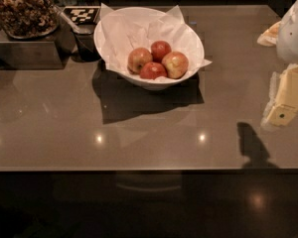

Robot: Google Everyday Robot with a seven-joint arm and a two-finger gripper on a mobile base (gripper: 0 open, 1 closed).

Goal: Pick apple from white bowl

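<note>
The white bowl (191,43) stands at the back middle of the counter, lined with crumpled white paper that sticks up past its rim. Several apples lie in it. The apple (175,64), the largest, pinkish-red with a pale yellow-green patch, lies at the right of the pile. A red-and-yellow apple (139,59) lies at the left, and two deep-red apples (160,49) (153,71) lie at the back and front. My gripper (281,114) hangs at the right edge of the view, above the counter, well to the right of the bowl and apart from it.
A clear container of brown nuts (22,9) stands on a metal box at the back left. A dark cup (87,43) and a checkered tag (82,15) sit just left of the bowl. The brown counter's front edge (139,170) runs across the lower view.
</note>
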